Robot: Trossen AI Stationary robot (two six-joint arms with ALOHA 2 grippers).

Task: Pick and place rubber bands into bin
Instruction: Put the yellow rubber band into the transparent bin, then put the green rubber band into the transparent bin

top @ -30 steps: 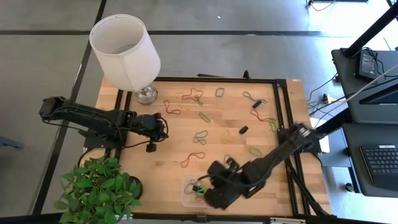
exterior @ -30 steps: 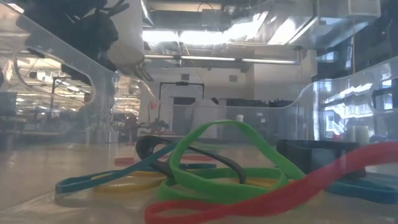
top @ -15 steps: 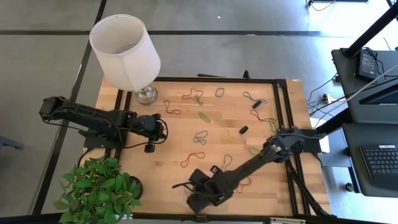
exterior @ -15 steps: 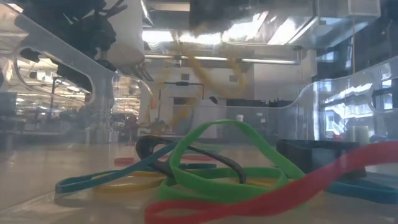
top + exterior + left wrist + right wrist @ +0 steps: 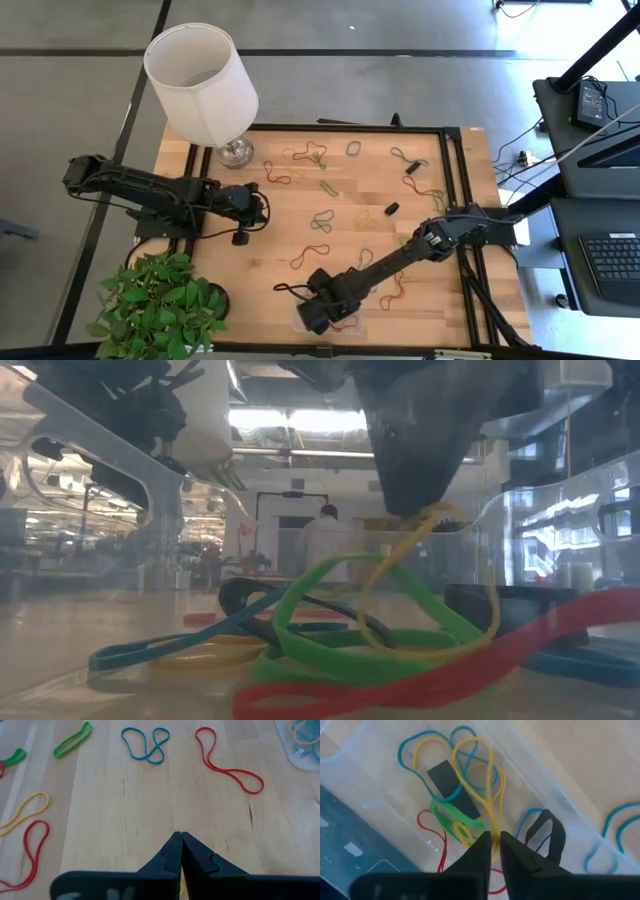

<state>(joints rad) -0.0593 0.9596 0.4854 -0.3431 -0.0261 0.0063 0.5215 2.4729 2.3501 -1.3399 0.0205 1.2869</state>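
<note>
The right claw (image 5: 493,841) hangs just above the bin (image 5: 300,317), a clear tub at the near edge of the table (image 5: 290,225). Its two fingers stand only a narrow gap apart, and a yellow rubber band (image 5: 479,780) passes up into this gap; the long loop of the band falls from the fingertips down onto the pile under it. Whether the fingers press the band or it only hangs between them, I cannot tell. Directly below the claw, inside the bin, lie other rubber bands (image 5: 350,650) in green, red, blue and yellow, and also a small black flat piece (image 5: 452,787). Beyond the claw, on the wood, many more bands are spread, for example a red one (image 5: 309,256) and a grey-green one (image 5: 322,219). The left claw (image 5: 180,838) is completely shut and holds nothing; it rests low over bare wood near the lamp (image 5: 202,75), and in front of its tips lie a blue band (image 5: 146,744) and a red band (image 5: 227,762).
</note>
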